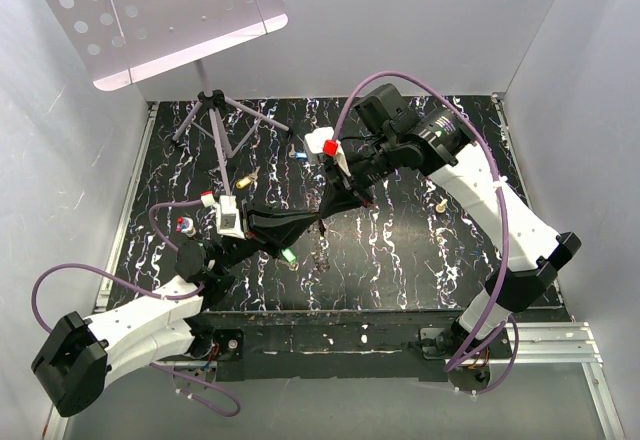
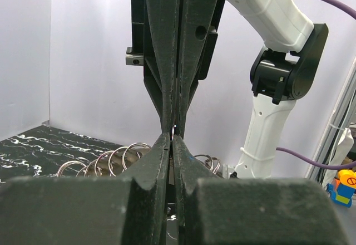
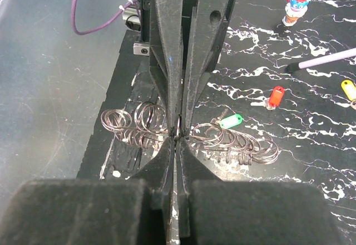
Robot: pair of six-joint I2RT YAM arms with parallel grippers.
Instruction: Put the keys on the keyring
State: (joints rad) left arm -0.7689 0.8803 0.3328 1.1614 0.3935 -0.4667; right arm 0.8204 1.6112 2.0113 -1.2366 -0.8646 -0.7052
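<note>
My left gripper (image 1: 312, 224) (image 2: 171, 137) and right gripper (image 1: 332, 208) (image 3: 176, 140) meet tip to tip above the middle of the table. Both are shut on a thin silvery keyring (image 3: 178, 125), seen edge-on as a sliver between the fingertips; it also shows in the left wrist view (image 2: 175, 128). Between them a chain of several more wire rings (image 3: 239, 142) is held up off the table. A green-headed key (image 3: 230, 121) (image 1: 288, 256) lies on the table. A red key (image 3: 275, 97) and a yellow key (image 3: 349, 89) lie further off. A blue key (image 1: 301, 155) lies at the back.
A music stand (image 1: 215, 120) stands at the back left, one leg (image 3: 322, 61) reaching over the table. A small toy figure (image 1: 185, 225) (image 3: 295, 8) stands at the left. A brass knob (image 1: 440, 203) sits at the right. The table's near edge (image 3: 105, 145) is in view.
</note>
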